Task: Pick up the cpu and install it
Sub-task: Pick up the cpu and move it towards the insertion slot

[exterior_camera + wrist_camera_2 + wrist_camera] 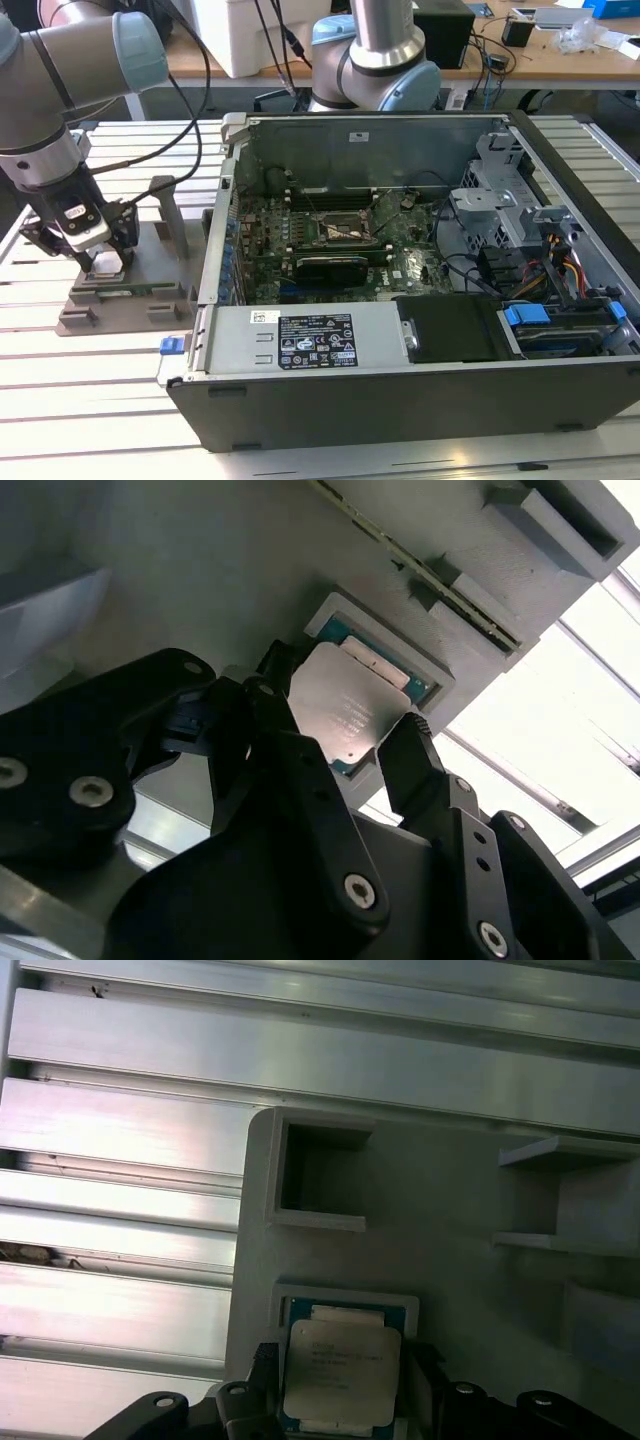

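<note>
Right now the gripper (100, 262) is low over the grey fixture (165, 300) on the slatted table (100, 400), at the exterior view's left, well apart from the open case (400, 390). The cpu (345, 705) lies flat, silver top up, in the fixture's shallow square pocket (425, 675), directly under the gripper and between its jaws. In both wrist views the jaws stand spread, one finger (415, 755) just beside one edge of the chip and the other just beside the opposite edge. They bracket it squarely, and I judge they are not yet pinching, though the gaps are thin. The chip is near enough square, so the closing line simply crosses it side to side. The socket (345, 232) waits inside the case, to the exterior view's right.
</note>
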### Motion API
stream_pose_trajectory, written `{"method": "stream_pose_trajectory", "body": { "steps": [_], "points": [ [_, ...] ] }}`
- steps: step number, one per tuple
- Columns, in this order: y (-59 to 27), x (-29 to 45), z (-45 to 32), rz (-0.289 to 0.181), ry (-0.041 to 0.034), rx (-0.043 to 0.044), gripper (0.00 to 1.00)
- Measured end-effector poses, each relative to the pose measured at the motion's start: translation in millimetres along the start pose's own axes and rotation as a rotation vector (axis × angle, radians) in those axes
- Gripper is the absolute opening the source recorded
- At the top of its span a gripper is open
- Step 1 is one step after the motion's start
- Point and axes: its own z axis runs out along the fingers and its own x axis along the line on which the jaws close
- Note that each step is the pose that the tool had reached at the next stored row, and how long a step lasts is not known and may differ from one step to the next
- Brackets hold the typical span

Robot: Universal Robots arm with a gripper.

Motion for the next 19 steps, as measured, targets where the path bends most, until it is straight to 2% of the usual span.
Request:
{"method": "stream_pose_trajectory", "body": {
  "steps": [2,3,12,15,19],
  "points": [
    [0.0,0.1,-0.1,0.000,0.0007,0.0001,0.60],
    [0.0,0.1,-0.1,0.000,0.0003,0.0001,0.55],
    [0.0,0.1,0.2,0.000,-0.0001,0.0000,0.55],
    [0.8,7.1,0.1,0.000,0.0000,0.0000,0.55],
    [0.9,7.1,0.1,0.000,-0.0001,0.0000,0.55]
  ]
}}
